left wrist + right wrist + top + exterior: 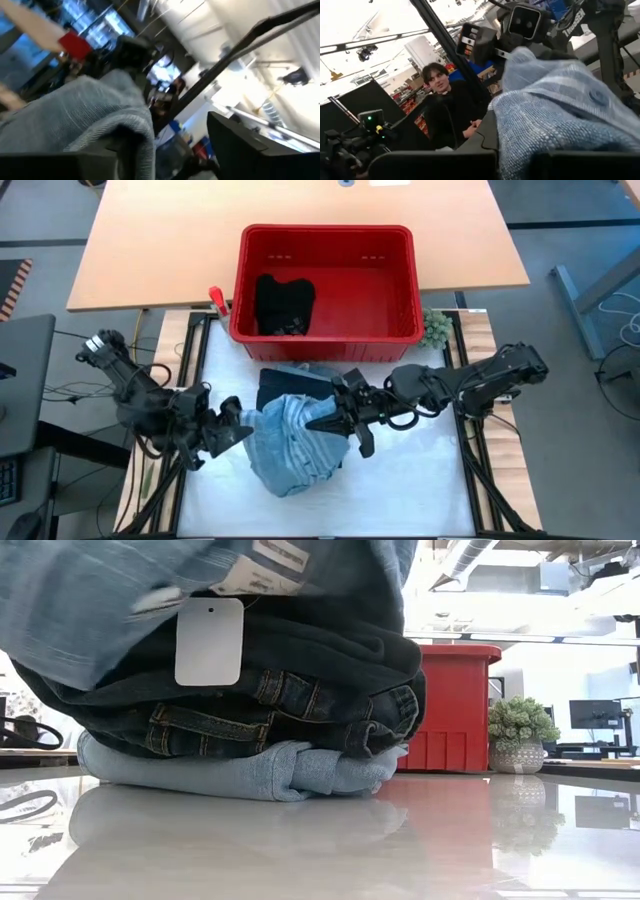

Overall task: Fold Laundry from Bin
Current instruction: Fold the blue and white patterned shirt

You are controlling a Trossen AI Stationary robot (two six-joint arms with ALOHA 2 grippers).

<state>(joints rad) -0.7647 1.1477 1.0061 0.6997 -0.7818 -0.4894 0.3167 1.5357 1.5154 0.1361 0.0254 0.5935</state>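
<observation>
A light blue-grey garment [292, 442] is held up above the white table [420, 490], stretched between the two arms. The right gripper [335, 423] is seen at the garment's right edge with its jaws clamped together on the cloth, and the same fabric fills the foreground of the right wrist view [560, 120]. The left gripper [238, 430] is placed at the garment's left edge; its jaws are apart, though the cloth is draped over its dark fingers [235, 145] in the left wrist view. Under the raised garment, a stack of folded laundry [260, 730] is laid on the table: a pale blue piece at the bottom, denim above it, a dark piece on top, with a white tag [208, 641] hanging in front. The red bin [325, 280] is set just behind the stack, and a black garment [284, 304] is left inside it at its left side. A small potted plant [518, 735] is seen beside the bin. A person [447, 107] is shown seated beyond the table.
</observation>
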